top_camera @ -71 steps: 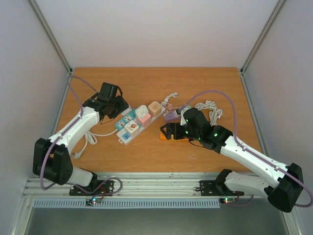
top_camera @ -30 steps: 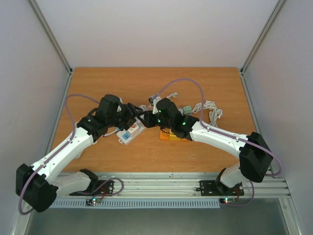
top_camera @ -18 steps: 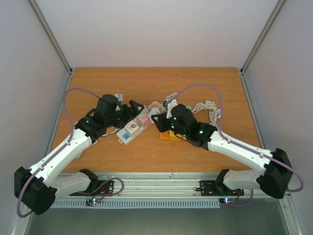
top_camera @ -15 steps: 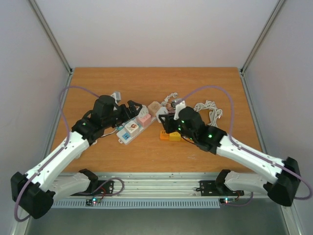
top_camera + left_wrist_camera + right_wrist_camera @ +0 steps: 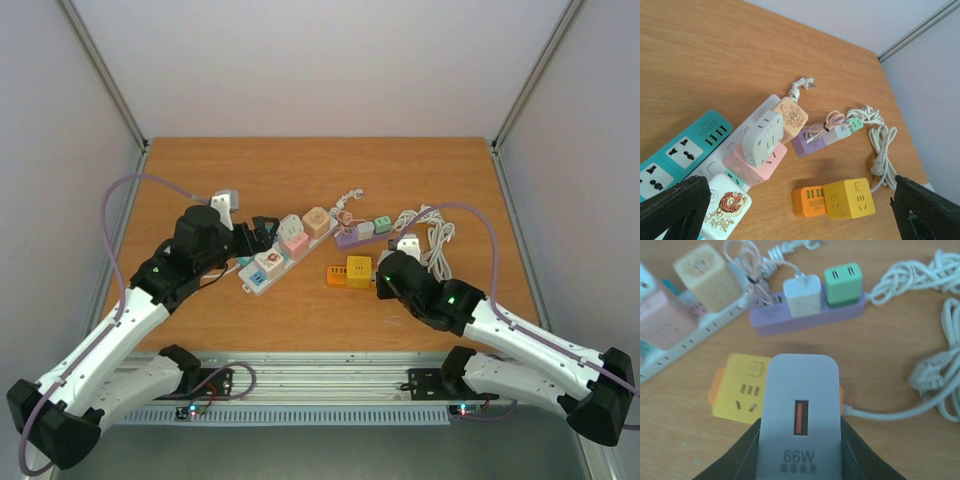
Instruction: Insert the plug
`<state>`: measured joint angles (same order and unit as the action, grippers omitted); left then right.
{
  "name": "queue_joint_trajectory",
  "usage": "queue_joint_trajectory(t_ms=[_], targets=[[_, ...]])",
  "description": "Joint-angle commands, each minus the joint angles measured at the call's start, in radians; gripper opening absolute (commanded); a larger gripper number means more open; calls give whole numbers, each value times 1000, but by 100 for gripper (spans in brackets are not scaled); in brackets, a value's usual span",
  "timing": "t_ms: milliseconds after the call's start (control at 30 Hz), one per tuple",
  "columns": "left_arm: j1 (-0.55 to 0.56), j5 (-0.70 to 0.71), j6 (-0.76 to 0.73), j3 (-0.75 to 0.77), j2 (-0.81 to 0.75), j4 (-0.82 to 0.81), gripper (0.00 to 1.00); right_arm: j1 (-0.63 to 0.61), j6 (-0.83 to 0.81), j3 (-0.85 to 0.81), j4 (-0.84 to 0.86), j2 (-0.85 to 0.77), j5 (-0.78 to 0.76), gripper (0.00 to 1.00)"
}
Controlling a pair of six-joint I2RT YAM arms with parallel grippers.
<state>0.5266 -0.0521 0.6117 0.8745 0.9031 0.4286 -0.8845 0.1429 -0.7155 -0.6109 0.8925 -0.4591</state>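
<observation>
L pincer (image 5: 262,231) spread, by teal strip (image 5: 686,149) | R pincer (image 5: 801,460) pinching white 66W chgr (image 5: 801,400), near yellow cube socket (image 5: 737,390)

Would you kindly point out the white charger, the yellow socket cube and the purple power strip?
white charger (image 5: 800,412), right wrist view, front face
yellow socket cube (image 5: 740,386), right wrist view, top face
purple power strip (image 5: 810,324), right wrist view, near side
</observation>
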Motion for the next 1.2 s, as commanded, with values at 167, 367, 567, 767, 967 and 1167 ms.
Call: queue_joint_trajectory(t_ms=[167, 367, 567, 767, 967, 1167], targets=[[-13, -54, -11, -27, 30, -63, 99, 37, 48, 104, 107, 56, 10, 9], [-21, -64, -4, -34, 20, -67, 99, 72, 64, 162, 234, 106, 74, 8], [-30, -77, 2, -38, 26, -67, 99, 79, 112, 162, 257, 161, 70, 7], [-40, -86, 6, -46, 23, -73, 99, 79, 137, 182, 252, 184, 56, 7], [-50, -96, 12, -52, 26, -77, 99, 78, 129, 179, 227, 193, 37, 7], [-57, -101, 14, -54, 26, -79, 99, 78, 107, 177, 227, 229, 34, 6]])
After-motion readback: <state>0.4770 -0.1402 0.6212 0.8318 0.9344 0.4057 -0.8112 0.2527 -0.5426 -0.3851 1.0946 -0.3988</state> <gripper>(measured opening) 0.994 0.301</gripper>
